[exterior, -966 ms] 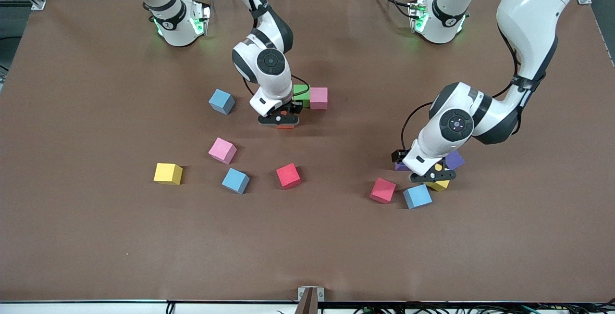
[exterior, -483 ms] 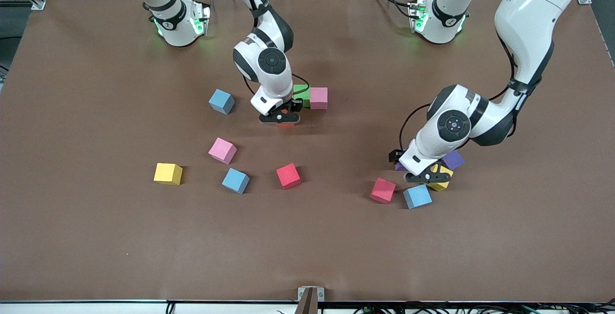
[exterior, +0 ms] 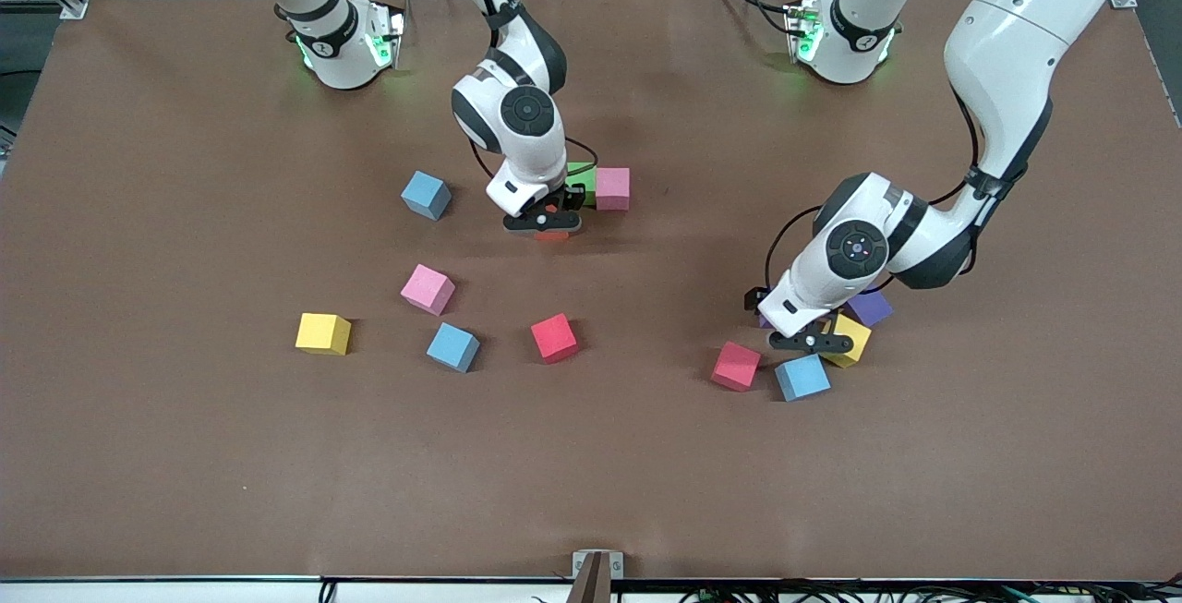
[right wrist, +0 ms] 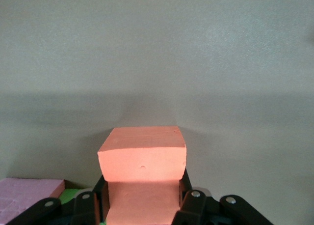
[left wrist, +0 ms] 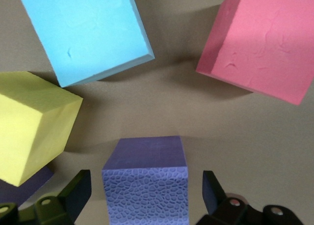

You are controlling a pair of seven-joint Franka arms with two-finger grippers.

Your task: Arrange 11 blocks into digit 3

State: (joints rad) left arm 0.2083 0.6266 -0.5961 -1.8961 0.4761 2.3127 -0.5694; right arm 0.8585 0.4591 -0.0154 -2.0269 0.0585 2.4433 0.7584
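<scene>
Thirteen blocks show on the one table (exterior: 185, 455).

- Three light blue blocks (exterior: 426, 194) (exterior: 452, 346) (exterior: 802, 378).
- Two yellow blocks (exterior: 322, 333) (exterior: 851, 341).
- Two pale pink blocks (exterior: 612, 188) (exterior: 428, 289).
- Two red blocks (exterior: 554, 337) (exterior: 736, 366), though the second, toward the left arm's end, may be a deep pink.
- Two purple blocks (exterior: 871, 307) (left wrist: 145, 183). One is largely hidden under the left arm's wrist in the front view, but the left wrist view shows it plainly.
- One green block (exterior: 582, 180), partly covered.
- One orange block (exterior: 552, 234).

There are two arms (exterior: 517, 114) (exterior: 1007, 58), and two pincers (exterior: 545, 223) (exterior: 813, 342).
</scene>
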